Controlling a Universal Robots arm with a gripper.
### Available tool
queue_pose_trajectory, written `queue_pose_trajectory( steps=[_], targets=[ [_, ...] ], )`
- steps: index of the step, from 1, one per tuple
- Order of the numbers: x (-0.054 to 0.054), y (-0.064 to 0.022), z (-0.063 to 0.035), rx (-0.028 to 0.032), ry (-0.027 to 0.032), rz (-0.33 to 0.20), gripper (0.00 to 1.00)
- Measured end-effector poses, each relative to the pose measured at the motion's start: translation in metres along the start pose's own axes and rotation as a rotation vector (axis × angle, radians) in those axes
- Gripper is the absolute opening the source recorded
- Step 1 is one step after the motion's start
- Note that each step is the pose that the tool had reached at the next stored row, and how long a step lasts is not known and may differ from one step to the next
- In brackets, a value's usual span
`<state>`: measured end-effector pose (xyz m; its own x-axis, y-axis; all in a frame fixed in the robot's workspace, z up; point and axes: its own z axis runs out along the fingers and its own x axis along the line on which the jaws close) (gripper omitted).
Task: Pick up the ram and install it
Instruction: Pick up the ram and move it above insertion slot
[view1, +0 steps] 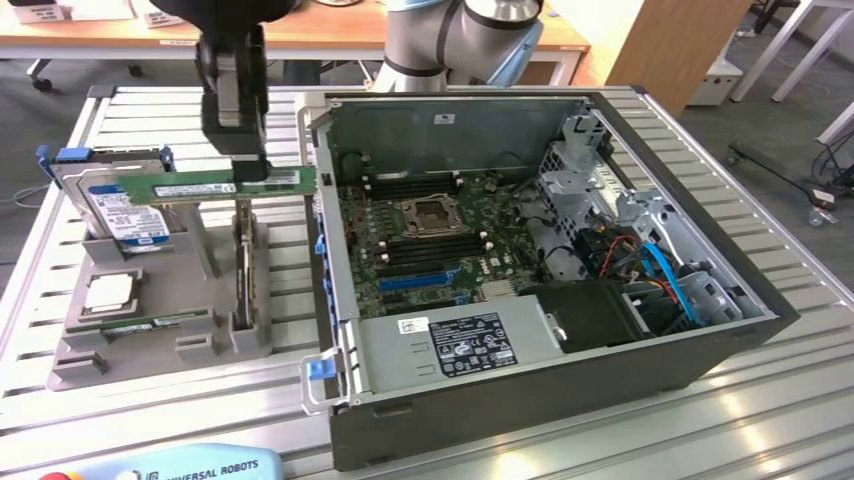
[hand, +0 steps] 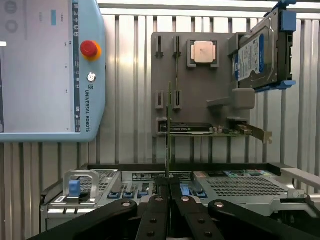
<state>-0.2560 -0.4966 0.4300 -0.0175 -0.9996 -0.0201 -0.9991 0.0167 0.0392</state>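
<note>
Green ram (view1: 234, 187): a long, thin board with a white label strip, held level in the air. In the wrist view it is seen edge-on as a thin upright line (hand: 169, 125).
Ram's place: lifted off the grey holder (view1: 80, 350), above the holder's side nearest the computer case (view1: 534, 410). Its end on the exterior view's right reaches the case's open rim, and the board is outside the case.
Gripper (view1: 244, 165): comes down from above and is clamped on the ram at about mid-length. In the wrist view the gripper (hand: 169, 190) pinches the board from both sides, and the ram sticks straight out from between the fingers.
Holder's load: a hard drive (view1: 120, 205) in a blue bracket, a silver processor (view1: 110, 290), a dark expansion card (view1: 244, 275) standing on edge just below the ram, and another green stick (view1: 147, 325) also standing on edge.
Case: open on its side to the exterior view's right of the holder, with the motherboard (view1: 400, 250) facing up and the processor socket (view1: 434, 215) near its middle.
Table (view1: 747, 420): slatted metal, carrying both the holder and the case.
Teach pendant (view1: 174, 468): lies at the table's near edge, its red button (hand: 89, 48) plain in the wrist view.
</note>
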Motion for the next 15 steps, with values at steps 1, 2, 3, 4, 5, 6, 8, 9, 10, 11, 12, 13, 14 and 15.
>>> queue_pose_trajectory(
  steps=[1,2,3,4,5,6,8,9,10,11,12,13,14,15],
  targets=[
    [0.0,-0.0036,-0.0001,0.0,0.0,0.0,0.11],
    [0.0,-0.0069,-0.0003,-0.0001,0.0,0.0,0.11],
    [0.0,-0.0102,-0.0004,-0.0001,-0.0001,0.0,0.11],
    [0.0,-0.0137,-0.0005,-0.0002,0.0,0.0,0.11],
    [0.0,-0.0172,-0.0007,-0.0003,0.0001,0.0,0.11],
    [0.0,-0.0206,-0.0008,-0.0004,0.0,0.0,0.11],
    [0.0,-0.0277,-0.0011,-0.0004,0.0,0.0,0.11],
    [-0.001,-0.0311,-0.0012,-0.0005,0.0,0.0,0.11],
    [-0.001,-0.0346,-0.0013,-0.0006,-0.0001,0.0,0.11],
    [-0.001,-0.0381,-0.0014,-0.0006,-0.0001,0.0,0.11],
    [-0.001,-0.0416,-0.0016,-0.0007,0.0,0.0,0.11],
    [-0.001,-0.0452,-0.0018,-0.0008,0.0,0.0,0.11],
    [-0.001,-0.0489,-0.0019,-0.0008,0.0001,0.0,0.11],
    [-0.001,-0.0524,-0.0021,-0.0008,0.0001,0.0,0.11]
  ],
)
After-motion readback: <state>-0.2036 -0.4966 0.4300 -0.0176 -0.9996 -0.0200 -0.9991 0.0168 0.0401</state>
